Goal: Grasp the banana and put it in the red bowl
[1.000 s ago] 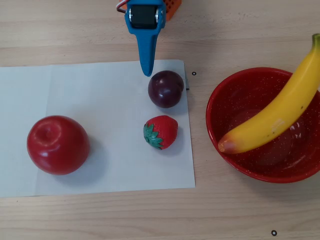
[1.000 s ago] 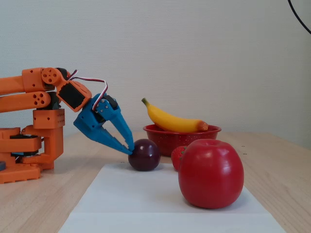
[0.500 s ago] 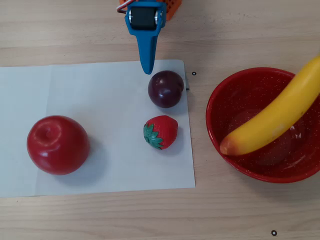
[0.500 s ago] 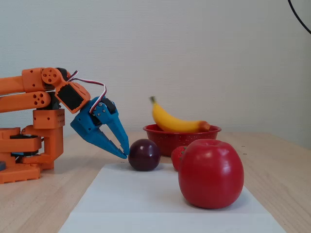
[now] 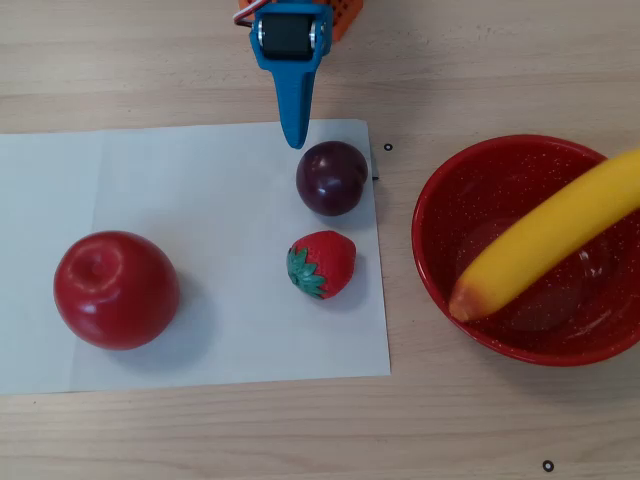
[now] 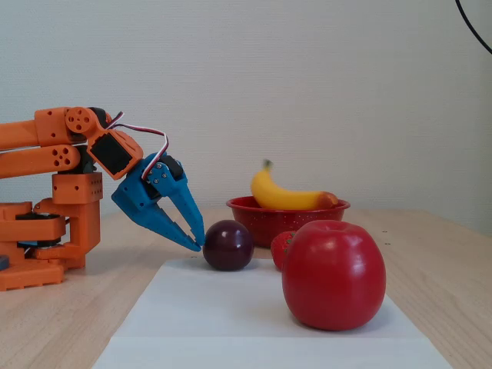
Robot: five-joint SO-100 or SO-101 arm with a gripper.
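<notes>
I see the banana (image 5: 548,240) lying across the red bowl (image 5: 450,195), resting on the rim. In the overhead view its long axis runs diagonally: the reddish-orange tip points to the lower left inside the bowl, the other end goes up and right, past the picture's edge. My gripper (image 6: 197,235) is empty, its fingers slightly spread, tips low just beside the dark plum (image 5: 331,178) on the white paper (image 5: 200,190) covering part of the tabletop (image 5: 500,60).
</notes>
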